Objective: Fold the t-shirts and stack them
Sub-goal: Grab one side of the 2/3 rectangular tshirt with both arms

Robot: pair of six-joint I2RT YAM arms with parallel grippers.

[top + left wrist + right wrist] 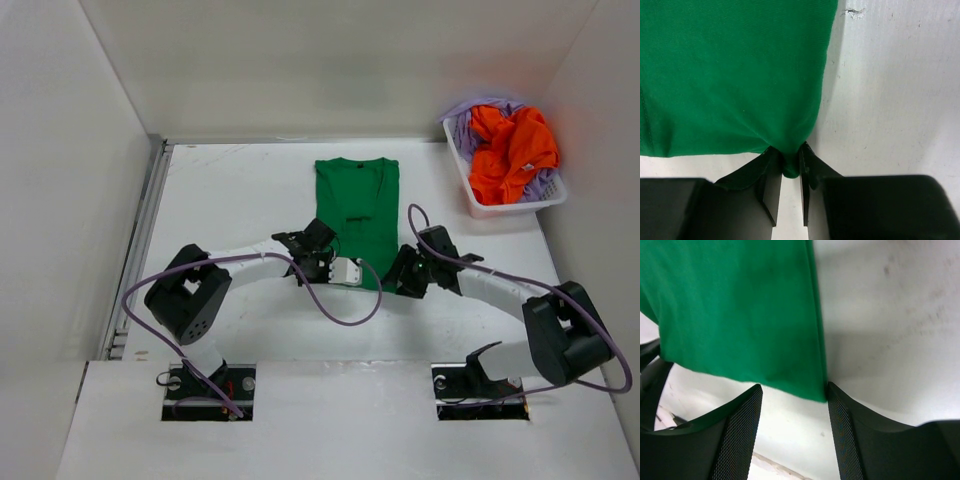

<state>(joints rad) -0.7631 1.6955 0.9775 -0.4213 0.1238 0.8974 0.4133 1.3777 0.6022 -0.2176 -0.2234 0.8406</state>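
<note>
**Fold 1 of 3 in progress**

Green shirt [357,215] is laid flat at centre of surface [240,200], sleeves apparently tucked in. One near hem corner is clamped by left tool [790,170]. Right tool [794,387] is apart, straddling the other corner. Orange shirt [515,150] and purple shirt [465,125] are seen in basket [505,210], upper right. Nothing stacked.

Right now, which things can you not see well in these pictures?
Top view: near corners of the green cloth t-shirt, covered by the left gripper and right gripper.
Top view: pale lavender cloth t-shirt, mostly under the bright orange cloth t-shirt in the white plastic mesh basket.
Right wrist view: blurred; contact of right gripper with cloth unclear.
</note>
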